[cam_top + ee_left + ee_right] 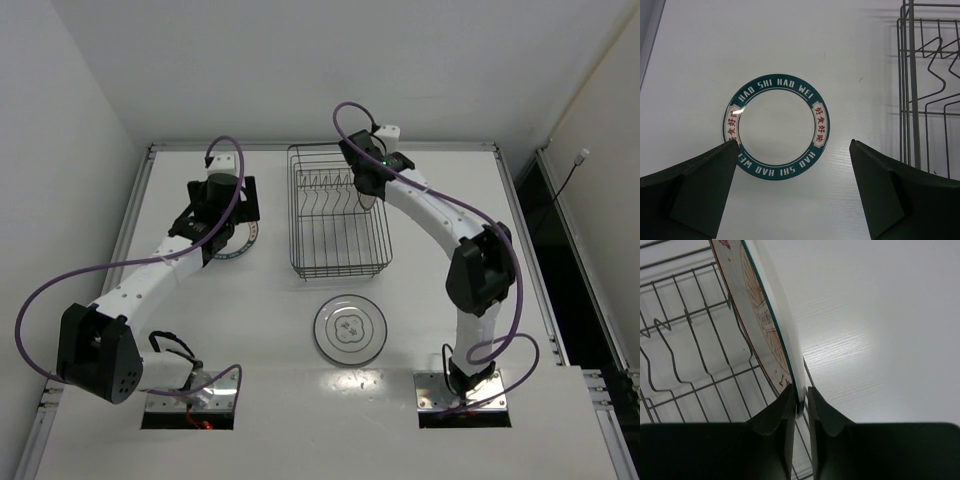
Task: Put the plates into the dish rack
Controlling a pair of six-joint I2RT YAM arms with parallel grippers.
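Top external view: a black wire rectangular dish rack (340, 255) stands at mid-table, its row of upright prongs (325, 185) at the far end. The right gripper (800, 399) is clenched on the rim of a white round plate with an orange sunburst (762, 315). This plate is held on edge, tilted, at the rack's right side wall; whether it sits between prongs cannot be told. A white round plate with a grey rim ring and centre motif (350, 328) lies flat on the white table (270, 330) just in front of the rack, apart from both arms. Left of the rack, the left arm's wrist hides most of a white round plate with a dark green lettered rim (776, 82). Left wrist view shows that plate flat on the table, with the left gripper (793, 145) released above it, its fingers spread to either side. Purple cables (45, 290) loop along both arms
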